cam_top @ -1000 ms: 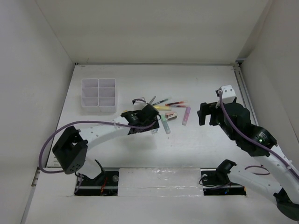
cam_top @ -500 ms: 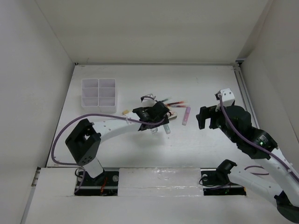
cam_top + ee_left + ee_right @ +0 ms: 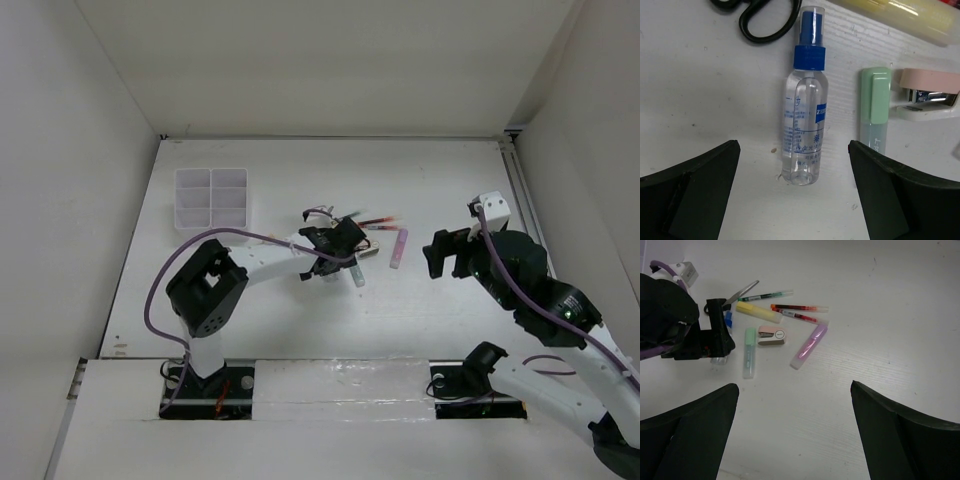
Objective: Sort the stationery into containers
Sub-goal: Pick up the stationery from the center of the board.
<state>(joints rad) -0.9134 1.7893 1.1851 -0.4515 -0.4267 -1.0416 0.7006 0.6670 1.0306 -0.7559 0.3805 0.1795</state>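
Note:
My left gripper [image 3: 792,146] is open and low over the table, its jaws either side of the base of a blue-capped clear bottle [image 3: 805,125] lying flat; it touches neither jaw. In the top view the left gripper [image 3: 328,268] sits at the near left edge of the stationery pile. Black scissors handles [image 3: 765,17], a yellow marker [image 3: 900,17] and a green marker [image 3: 874,112] lie around the bottle. The pink marker [image 3: 809,345] and thin pens [image 3: 800,310] lie further right. My right gripper [image 3: 794,386] is open and empty, raised right of the pile. The white divided tray [image 3: 211,205] stands at the back left. The eraser is hidden.
A pink and white stapler [image 3: 930,95] lies next to the green marker. The left arm [image 3: 675,315] covers the left part of the pile in the right wrist view. White walls [image 3: 70,200] enclose the table on the left, back and right.
My left arm has moved slightly right and lower over the pile, over the bottle. The right gripper has kept its height and stays open.

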